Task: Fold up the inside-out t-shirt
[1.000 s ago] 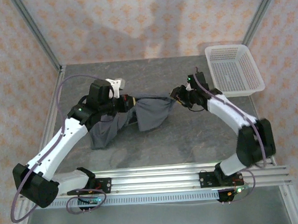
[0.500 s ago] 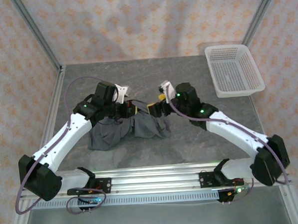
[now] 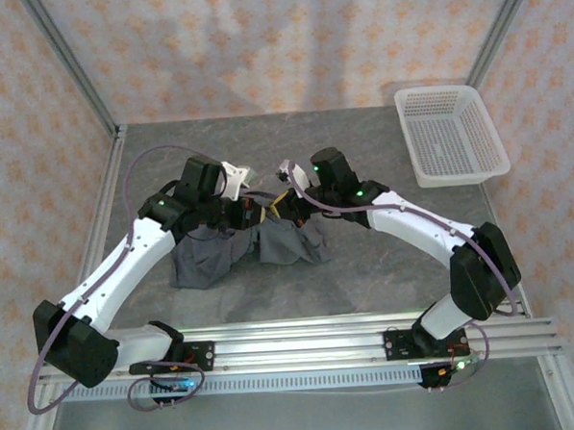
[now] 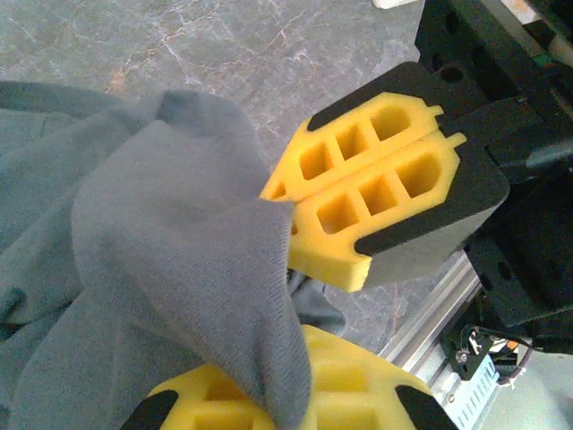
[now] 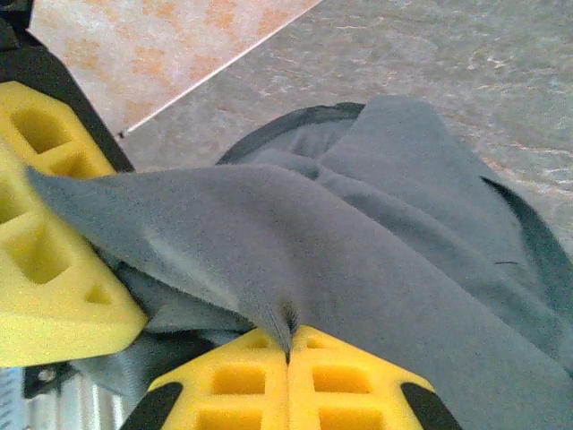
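- t-shirt lies crumpled mid-way along the bench, nearer its left edge; soft, light and limp, so likely to sag wherever unsupported
- left fingers closed, pinching a raised fold; right fingers closed on cloth just beside them; hem corners or shoulders look like better holds
- basket at the far right corner

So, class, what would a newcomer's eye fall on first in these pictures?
The left gripper and right gripper meet almost nose to nose at the middle of the table, each shut on a fold of the dark grey t-shirt, which hangs bunched beneath them. A white mesh basket sits at the far right corner.
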Robot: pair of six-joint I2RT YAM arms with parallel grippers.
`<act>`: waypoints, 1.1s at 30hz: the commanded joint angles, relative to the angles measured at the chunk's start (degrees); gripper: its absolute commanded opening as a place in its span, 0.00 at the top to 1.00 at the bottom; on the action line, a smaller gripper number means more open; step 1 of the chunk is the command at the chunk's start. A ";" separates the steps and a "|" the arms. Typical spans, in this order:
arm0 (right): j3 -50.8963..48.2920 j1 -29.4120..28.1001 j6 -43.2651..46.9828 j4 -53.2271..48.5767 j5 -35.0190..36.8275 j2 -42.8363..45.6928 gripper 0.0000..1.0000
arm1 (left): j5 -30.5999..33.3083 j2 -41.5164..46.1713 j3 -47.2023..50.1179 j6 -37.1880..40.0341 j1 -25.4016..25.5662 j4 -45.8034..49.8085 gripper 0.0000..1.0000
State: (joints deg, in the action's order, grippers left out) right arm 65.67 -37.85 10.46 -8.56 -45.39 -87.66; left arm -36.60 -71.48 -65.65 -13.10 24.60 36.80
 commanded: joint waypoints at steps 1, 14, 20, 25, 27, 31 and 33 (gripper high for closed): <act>0.36 0.16 -8.97 4.07 -10.42 2.43 1.00 | 6.29 2.91 -1.53 1.55 -0.42 1.07 0.98; -13.44 0.24 -58.57 54.84 -3.57 9.28 1.00 | 33.95 1.15 5.13 -7.17 -6.54 1.52 0.27; -14.60 3.10 -58.12 49.91 3.52 11.67 1.00 | 11.92 10.02 6.23 -5.33 -9.84 -1.87 0.20; -13.52 3.57 -55.50 45.37 3.73 10.86 1.00 | 2.52 17.55 5.47 -8.11 -9.53 -6.51 0.14; -13.05 3.57 -56.28 45.05 3.97 10.23 1.00 | 1.09 18.67 5.27 -8.30 -8.74 -7.48 0.15; -11.68 3.57 -56.69 43.12 3.91 9.47 1.00 | 0.83 18.14 4.39 -7.35 -3.45 -8.32 0.32; -11.36 3.57 -56.37 42.13 3.94 9.51 1.00 | 0.89 16.11 2.84 -8.08 0.39 -8.94 0.40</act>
State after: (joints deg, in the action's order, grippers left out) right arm 51.62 -34.33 -46.33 33.32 -42.11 -78.26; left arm -33.23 -53.63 -60.38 -21.10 21.45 30.39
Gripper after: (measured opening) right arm 0.041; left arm 0.617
